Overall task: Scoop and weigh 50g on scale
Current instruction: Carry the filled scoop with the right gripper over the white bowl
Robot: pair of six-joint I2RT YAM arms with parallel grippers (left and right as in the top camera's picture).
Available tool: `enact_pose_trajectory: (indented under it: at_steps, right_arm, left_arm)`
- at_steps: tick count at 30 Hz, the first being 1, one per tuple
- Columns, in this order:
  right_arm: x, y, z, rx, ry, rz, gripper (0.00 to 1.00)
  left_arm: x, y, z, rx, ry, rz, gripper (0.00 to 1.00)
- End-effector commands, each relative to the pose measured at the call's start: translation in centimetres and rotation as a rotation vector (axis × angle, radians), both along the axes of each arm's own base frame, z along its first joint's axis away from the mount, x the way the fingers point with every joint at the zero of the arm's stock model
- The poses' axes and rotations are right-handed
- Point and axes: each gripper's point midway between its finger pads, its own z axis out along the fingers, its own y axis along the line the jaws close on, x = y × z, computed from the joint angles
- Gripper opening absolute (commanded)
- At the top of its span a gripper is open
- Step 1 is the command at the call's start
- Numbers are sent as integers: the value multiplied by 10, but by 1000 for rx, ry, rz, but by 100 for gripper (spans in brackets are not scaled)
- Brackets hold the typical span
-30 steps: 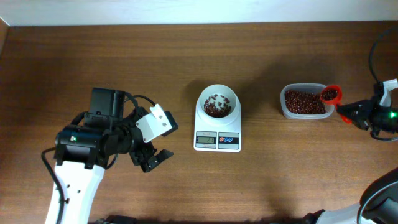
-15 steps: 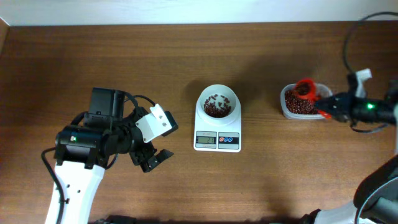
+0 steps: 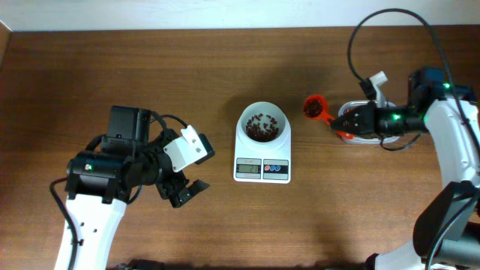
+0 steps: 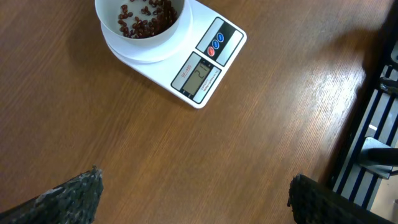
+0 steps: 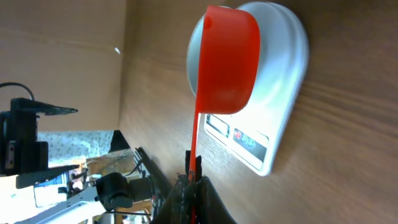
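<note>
The white scale (image 3: 262, 169) stands mid-table, its round bowl (image 3: 262, 124) holding a small heap of reddish-brown beans (image 3: 259, 132). My right gripper (image 3: 341, 122) is shut on the handle of an orange-red scoop (image 3: 313, 106), which hangs just right of the bowl with dark contents in its cup. In the right wrist view the scoop (image 5: 227, 62) hovers in front of the scale (image 5: 273, 112), its handle clamped in my right gripper (image 5: 194, 171). My left gripper (image 3: 184, 191) stands open over bare wood to the scale's left. Its wrist view shows the scale (image 4: 199, 68) ahead of the wide-apart left gripper (image 4: 194, 186).
A clear plastic tub (image 3: 360, 139) lies under my right arm at the right, mostly covered by it. A black cable (image 3: 390, 15) loops above the right arm. The left arm's white body (image 3: 90, 217) fills the lower left.
My right arm has swung left, carrying the scoop from the tub to just beside the scale's bowl. The left arm has not moved.
</note>
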Motion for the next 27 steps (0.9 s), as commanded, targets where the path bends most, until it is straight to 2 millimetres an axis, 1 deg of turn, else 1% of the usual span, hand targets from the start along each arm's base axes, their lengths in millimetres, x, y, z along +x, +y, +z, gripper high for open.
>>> enact_pose_trajectory:
  at_steps: [1,8,11,17,23,27]
  right_arm:
    - [0,21,13,46,-29,27,4]
    - [3,53,15,38,-105,120,4]
    - [5,61,11,6,-139,148,4]
    - [6,66,-8,-131,-155,182,4]
    - [11,67,-21,-245,-190,201,4]
    - [16,72,-22,-278,-252,231,4]
  left_arm:
    - [0,-1,-1,-10,-1,-16,99]
    - [0,-1,-1,-10,-1,-16,99]
    - [0,-1,-1,-10,-1,-16,99]
    - [0,-1,-1,-10,-1,-16,99]
    - [0,-1,-1,-10,-1,-16,99]
    - [0,-1,-1,-10,-1,-16,99]
